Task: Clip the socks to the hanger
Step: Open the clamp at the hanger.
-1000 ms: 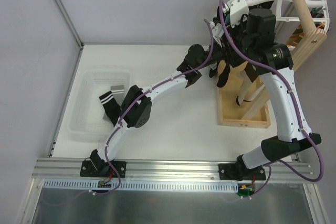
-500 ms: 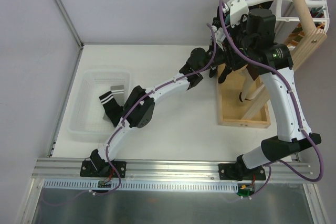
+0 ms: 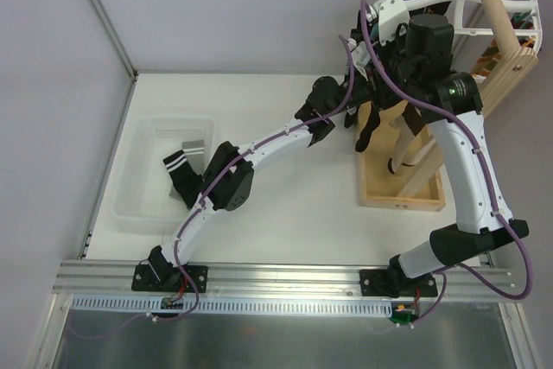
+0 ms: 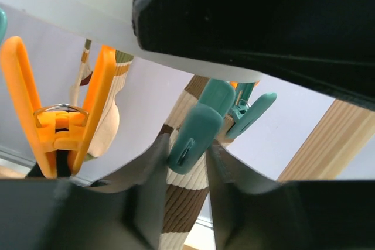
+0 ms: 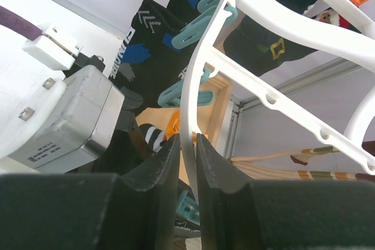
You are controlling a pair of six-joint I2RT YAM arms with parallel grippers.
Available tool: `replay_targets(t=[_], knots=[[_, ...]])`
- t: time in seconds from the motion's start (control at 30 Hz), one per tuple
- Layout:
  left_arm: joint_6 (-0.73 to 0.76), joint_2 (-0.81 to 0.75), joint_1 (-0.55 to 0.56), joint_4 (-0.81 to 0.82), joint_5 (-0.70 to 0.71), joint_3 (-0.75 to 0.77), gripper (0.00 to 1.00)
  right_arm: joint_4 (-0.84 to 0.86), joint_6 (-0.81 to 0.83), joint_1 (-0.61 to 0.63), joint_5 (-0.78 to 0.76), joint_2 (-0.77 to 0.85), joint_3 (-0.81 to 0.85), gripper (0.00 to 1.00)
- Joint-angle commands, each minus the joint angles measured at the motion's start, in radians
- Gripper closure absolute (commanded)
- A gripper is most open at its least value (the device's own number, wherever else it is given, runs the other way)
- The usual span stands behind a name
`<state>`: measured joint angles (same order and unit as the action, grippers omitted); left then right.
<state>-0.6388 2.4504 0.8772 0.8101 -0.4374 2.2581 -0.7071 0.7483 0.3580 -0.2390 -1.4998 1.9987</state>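
The hanger (image 5: 188, 115), a hard white plastic frame, is hung over the far right corner of the desk. Its rim is clamped between the narrowly set fingers of the right gripper (image 5: 187, 144). A smooth teal peg (image 4: 198, 126), its long axis slanting down from that rim, is pinched at its near end by the left gripper (image 4: 186, 150), which is almost closed on it. Soft black socks (image 5: 157, 45) are pegged alongside, and a striped sock (image 3: 180, 168) lies in the mesh basket (image 3: 138, 205) by the left edge.
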Motion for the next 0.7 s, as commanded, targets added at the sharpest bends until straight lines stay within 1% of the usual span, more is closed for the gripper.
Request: replay_targets(t=[0.0,0.07,0.17,0.2,0.27,0.37,0.5,0.57,0.63,0.67], knots=[[0.011,-0.016,0.003,0.069,-0.026,0.031,0.73,0.034,-0.004,0.002,-0.013,0.016,0.005,0.8],[0.01,-0.03,0.003,0.083,-0.03,0.009,0.76,0.035,-0.004,0.002,-0.022,0.019,0.005,0.8],[0.013,-0.082,0.003,0.127,-0.026,-0.08,0.82,0.037,-0.021,0.002,-0.028,0.023,0.006,0.8],[0.016,-0.115,0.003,0.136,-0.024,-0.13,0.84,0.038,-0.024,0.002,-0.032,0.023,0.008,0.8],[0.022,-0.152,0.003,0.174,-0.026,-0.187,0.85,0.04,-0.041,0.002,-0.046,0.019,0.015,0.8],[0.024,-0.244,0.003,0.21,-0.018,-0.325,0.86,0.018,-0.055,-0.001,-0.062,0.004,0.035,0.8],[0.025,-0.306,0.003,0.219,0.006,-0.399,0.88,0.009,-0.09,0.001,-0.059,0.007,0.043,0.8],[0.024,-0.327,0.003,0.21,0.037,-0.422,0.9,-0.018,-0.128,-0.001,-0.039,0.019,0.063,0.78],[0.03,-0.332,0.002,0.177,0.055,-0.422,0.91,-0.032,-0.223,-0.001,-0.016,0.042,0.083,0.72],[0.031,-0.333,0.002,0.172,0.057,-0.42,0.92,-0.04,-0.257,0.001,0.024,0.074,0.084,0.7]])
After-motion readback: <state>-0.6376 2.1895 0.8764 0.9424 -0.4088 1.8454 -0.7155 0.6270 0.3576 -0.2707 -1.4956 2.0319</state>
